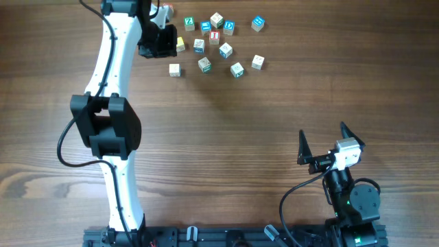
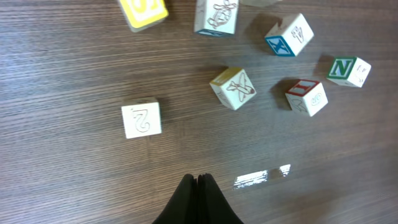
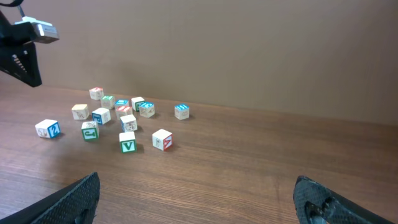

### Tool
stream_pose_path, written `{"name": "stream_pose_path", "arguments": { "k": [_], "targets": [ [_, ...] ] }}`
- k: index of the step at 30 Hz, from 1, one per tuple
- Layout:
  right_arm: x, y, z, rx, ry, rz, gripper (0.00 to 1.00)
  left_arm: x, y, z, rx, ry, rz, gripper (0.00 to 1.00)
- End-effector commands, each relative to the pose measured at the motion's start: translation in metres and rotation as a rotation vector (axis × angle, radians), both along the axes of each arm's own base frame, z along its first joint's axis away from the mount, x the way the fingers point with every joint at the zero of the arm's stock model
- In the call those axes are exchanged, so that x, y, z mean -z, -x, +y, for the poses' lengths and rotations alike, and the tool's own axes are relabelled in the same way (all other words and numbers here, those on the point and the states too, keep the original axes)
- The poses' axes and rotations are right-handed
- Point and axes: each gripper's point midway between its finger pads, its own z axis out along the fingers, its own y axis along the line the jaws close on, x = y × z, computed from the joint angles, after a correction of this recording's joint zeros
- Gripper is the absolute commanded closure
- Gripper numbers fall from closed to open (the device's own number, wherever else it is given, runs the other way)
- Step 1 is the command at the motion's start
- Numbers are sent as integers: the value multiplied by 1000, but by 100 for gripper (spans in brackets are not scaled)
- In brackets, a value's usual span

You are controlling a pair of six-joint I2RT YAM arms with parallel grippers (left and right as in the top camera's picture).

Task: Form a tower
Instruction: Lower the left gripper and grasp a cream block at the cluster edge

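cubes (image 1: 226, 50) scattered on table (image 1: 226, 137), far side

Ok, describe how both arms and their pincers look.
The left arm has white tubular links joined by bulky black joint housings, with a black cable looping beside it. The right arm is mostly black, with a small green light and a pale block near its wrist. The left pincer and right pincer are black and taper to points.

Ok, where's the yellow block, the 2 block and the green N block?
Yellow block (image 2: 143, 12), left wrist view, on its top face.
2 block (image 2: 142, 119), left wrist view, on the 2.
N block (image 2: 342, 67), left wrist view, on the N.
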Motion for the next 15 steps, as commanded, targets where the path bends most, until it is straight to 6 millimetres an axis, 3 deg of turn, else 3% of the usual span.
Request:
{"name": "stream_pose_path", "arguments": {
  "k": [1, 3, 5, 7, 8, 11, 15],
  "targets": [
    [-2, 0, 1, -9, 3, -9, 0, 5, -3, -5, 27, 10, -2, 87],
    [-2, 0, 1, -9, 3, -9, 0, 7, -4, -2, -5, -2, 7, 80],
    [-2, 0, 1, -9, 3, -9, 0, 14, -5, 11, -102, -63, 30, 78],
    [-2, 0, 1, -9, 3, -9, 0, 24, -6, 25, -189, -132, 46, 69],
    [-2, 0, 1, -9, 3, -9, 0, 29, -4, 26, -191, -135, 55, 55],
    [-2, 0, 1, -9, 3, -9, 0, 43, 1, 26, -190, -140, 83, 25],
    [-2, 0, 1, -9, 3, -9, 0, 64, 11, 25, -184, -148, 123, 16]
  ]
}}
